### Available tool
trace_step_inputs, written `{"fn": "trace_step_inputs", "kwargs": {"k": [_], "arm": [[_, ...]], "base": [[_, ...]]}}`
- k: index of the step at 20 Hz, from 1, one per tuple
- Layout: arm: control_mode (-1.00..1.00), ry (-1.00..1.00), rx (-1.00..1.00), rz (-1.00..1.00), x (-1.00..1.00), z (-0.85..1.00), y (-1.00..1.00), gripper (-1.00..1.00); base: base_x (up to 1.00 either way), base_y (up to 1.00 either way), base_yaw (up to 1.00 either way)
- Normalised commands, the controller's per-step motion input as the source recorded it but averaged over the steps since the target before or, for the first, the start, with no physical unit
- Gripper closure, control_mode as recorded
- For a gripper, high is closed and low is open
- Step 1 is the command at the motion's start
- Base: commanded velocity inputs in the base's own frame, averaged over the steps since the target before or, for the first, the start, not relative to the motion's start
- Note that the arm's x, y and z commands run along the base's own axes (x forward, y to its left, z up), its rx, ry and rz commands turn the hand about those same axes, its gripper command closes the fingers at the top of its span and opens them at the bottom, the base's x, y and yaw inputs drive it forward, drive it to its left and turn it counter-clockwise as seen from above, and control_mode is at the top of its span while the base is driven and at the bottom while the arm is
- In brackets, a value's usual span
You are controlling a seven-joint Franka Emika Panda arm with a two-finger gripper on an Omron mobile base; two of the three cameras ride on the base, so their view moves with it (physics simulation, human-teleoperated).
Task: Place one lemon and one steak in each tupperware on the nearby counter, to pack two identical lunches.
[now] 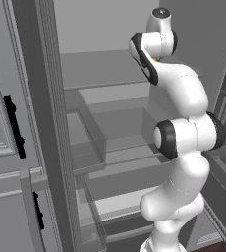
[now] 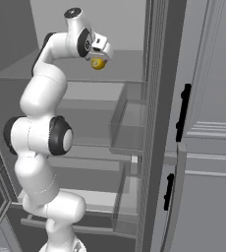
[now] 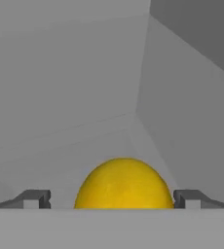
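Observation:
A round yellow lemon [image 3: 123, 184] lies on a grey shelf [image 3: 60, 146] inside an open fridge. My gripper [image 3: 112, 198] is open around the lemon. Its two dark fingertips [image 3: 36, 198] stand on either side of the fruit, with a gap on the left side only. In the right base view the lemon [image 2: 98, 63] sits just under my hand, with the gripper [image 2: 99, 58] high on the upper shelf [image 2: 125, 69]. In the left base view a sliver of the lemon [image 1: 155, 59] peeks out behind my wrist. The steak, the tupperware and the counter are out of view.
The fridge interior has several grey shelves [image 1: 110, 93] and clear bins [image 1: 88, 142] below my hand. The fridge's side wall [image 3: 192, 107] stands close on the right of the hand view. Grey panelled fronts with black handles [image 2: 182, 113] flank the opening.

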Motion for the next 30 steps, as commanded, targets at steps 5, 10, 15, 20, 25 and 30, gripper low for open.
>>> {"fn": "trace_step_inputs", "kwargs": {"k": [5, 10, 15, 20, 25, 30], "arm": [[-1.00, 0.03, 0.00, 0.00, 0.17, -0.06, 0.00, -1.00], [-1.00, 0.09, -0.03, 0.00, -0.01, -0.51, 0.00, 1.00], [-1.00, 0.08, -0.03, 0.00, -0.07, -0.48, 0.00, 1.00], [-1.00, -0.12, 0.00, -0.01, -0.24, -0.02, 0.00, 1.00], [-1.00, -0.70, 0.00, 0.00, -1.00, -0.12, 0.10, 1.00], [-1.00, -0.88, 0.00, 0.01, -1.00, -0.42, 0.12, 1.00]], "base": [[0.00, 0.00, 0.00], [0.00, 0.00, 0.00], [0.00, 0.00, 0.00], [0.00, 0.00, 0.00], [0.00, 0.00, 0.00], [0.00, 0.00, 0.00]]}}
